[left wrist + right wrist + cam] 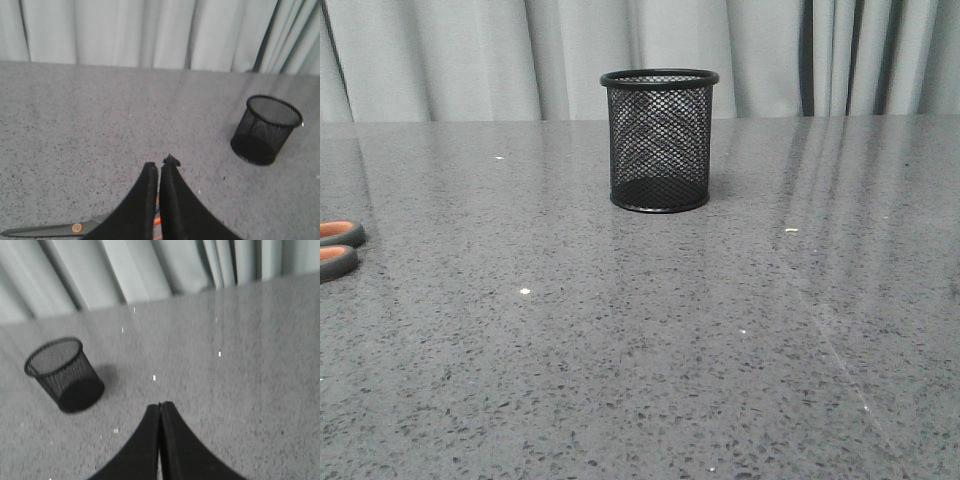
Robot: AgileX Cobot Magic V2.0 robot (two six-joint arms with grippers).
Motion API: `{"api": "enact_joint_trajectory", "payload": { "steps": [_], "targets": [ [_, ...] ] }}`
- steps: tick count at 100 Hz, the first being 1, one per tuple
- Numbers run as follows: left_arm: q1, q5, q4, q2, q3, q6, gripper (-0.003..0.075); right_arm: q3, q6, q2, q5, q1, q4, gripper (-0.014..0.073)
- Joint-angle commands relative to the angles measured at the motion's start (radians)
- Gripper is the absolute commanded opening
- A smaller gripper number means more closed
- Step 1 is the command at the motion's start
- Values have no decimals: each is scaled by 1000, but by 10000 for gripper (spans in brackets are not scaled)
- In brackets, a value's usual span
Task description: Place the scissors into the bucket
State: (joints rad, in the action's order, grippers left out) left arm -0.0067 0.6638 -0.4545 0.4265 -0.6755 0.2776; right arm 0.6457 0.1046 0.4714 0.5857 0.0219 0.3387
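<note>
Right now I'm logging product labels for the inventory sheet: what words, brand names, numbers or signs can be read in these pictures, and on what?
None can be read.
The bucket: plain black mesh, no label.
The scissors: only an orange ring at the pivot, no lettering visible.
The table and the curtain: no print.

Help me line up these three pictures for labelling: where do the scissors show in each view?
Front view: only the scissors' orange-lined handle loops show, at the far left edge.
Left wrist view: the scissors lie along the lower edge, partly hidden behind the closed fingers.
Right wrist view: not in it.
Shared landmark: the bucket, upright in all three.
</note>
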Motion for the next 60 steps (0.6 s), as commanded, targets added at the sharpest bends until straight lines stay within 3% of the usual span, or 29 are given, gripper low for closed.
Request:
{"api": "enact_joint_trajectory", "payload": {
  "steps": [1, 19, 30, 40, 53, 60],
  "targets": [
    [-5, 61, -6, 110, -109, 63, -20, 104, 5, 109, 36, -9, -6, -55],
    [-5, 201, 6, 265, -201, 130, -17, 211, 69, 252, 173, -10, -4, -51],
    [-5, 269, 6, 324, -231, 198, 28, 241, 115, 292, 200, -10, 6, 18],
    [-5, 303, 6, 361, -247, 241, 146, 245, 115, 300, 203, -10, 6, 151],
    [-5, 333, 6, 385, -255, 277, 384, 245, 115, 300, 203, -10, 6, 383],
    [-5, 349, 6, 394, -255, 306, 433, 245, 120, 300, 203, -10, 6, 415]
  ]
}}
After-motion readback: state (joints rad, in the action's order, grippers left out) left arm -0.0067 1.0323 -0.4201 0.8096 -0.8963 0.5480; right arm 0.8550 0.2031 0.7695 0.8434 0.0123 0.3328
